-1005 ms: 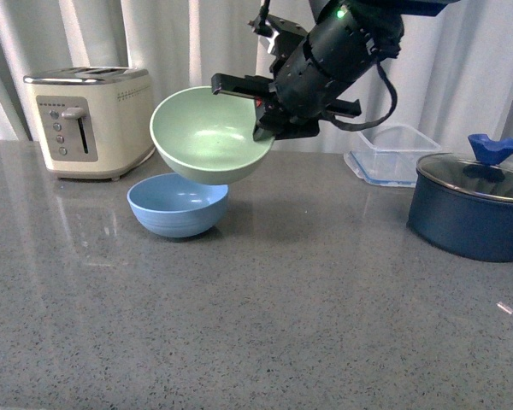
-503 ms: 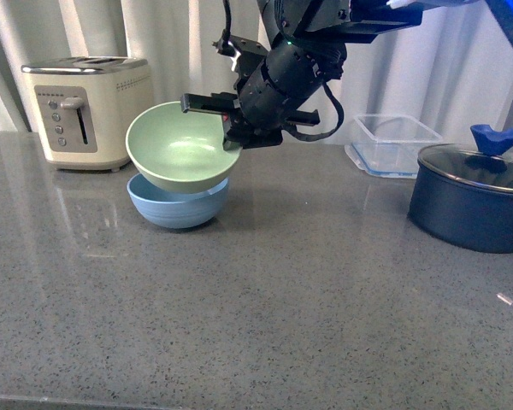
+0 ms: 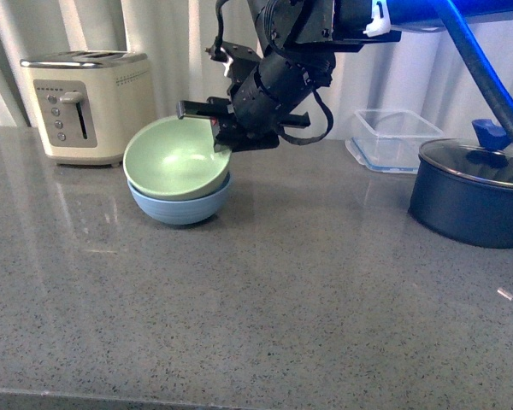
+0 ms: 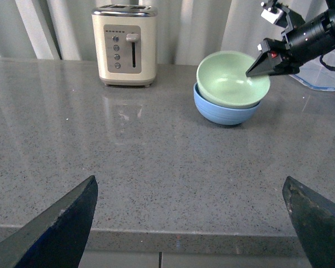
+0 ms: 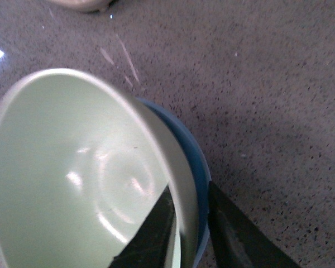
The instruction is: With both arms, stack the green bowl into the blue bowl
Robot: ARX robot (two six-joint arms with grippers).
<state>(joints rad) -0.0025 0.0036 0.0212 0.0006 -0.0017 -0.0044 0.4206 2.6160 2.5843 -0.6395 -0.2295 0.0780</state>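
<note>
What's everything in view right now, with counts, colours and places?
green bowl: 1, pale mint green, tilted in the blue bowl, rim pinched by the right gripper
blue bowl: 1, light blue, on the counter before the toaster
toaster: 1, cream, back left
clear container: 1, transparent, back right
pot: 1, dark navy with glass lid, far right
counter: 1, grey speckled
right gripper: 1, black, on the green bowl's rim
left gripper: 1, dark, open, low over the counter's near edge

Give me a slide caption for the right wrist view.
Right gripper pinching green bowl rim, nested in blue bowl.
</note>
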